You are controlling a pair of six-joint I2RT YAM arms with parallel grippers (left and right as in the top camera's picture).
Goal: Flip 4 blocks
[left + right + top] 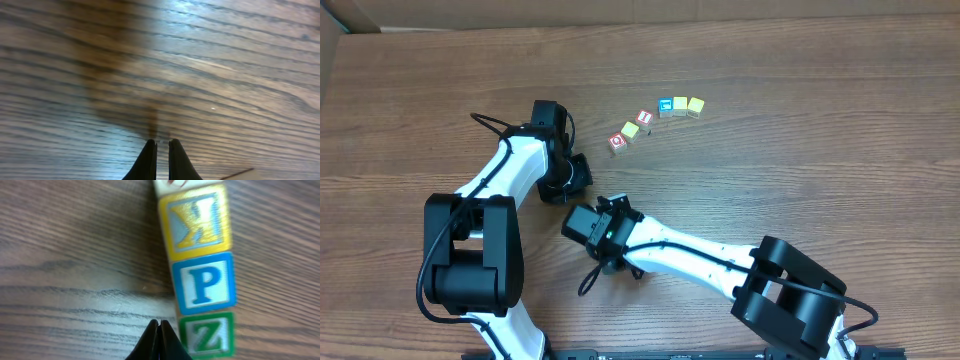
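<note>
In the overhead view a curved row of small letter blocks lies right of centre at the back: a blue-faced block (666, 105), a cream block (680, 106) and a yellow block (695, 104) side by side. Another yellowish block (630, 130) sits further left. The right wrist view shows a yellow K block (196, 222), a blue P block (204, 282) and a green Z block (206, 334) touching in a column. My right gripper (159, 323) is shut and empty just left of the Z block. My left gripper (162, 142) is shut over bare wood, holding nothing.
Two red-faced cubes (617, 142) (644, 118) sit in the same row, either side of the yellowish block. In the overhead view the left gripper (578, 173) and the right gripper (619, 207) are close together in front of the row. A cardboard edge (330, 60) borders the far left.
</note>
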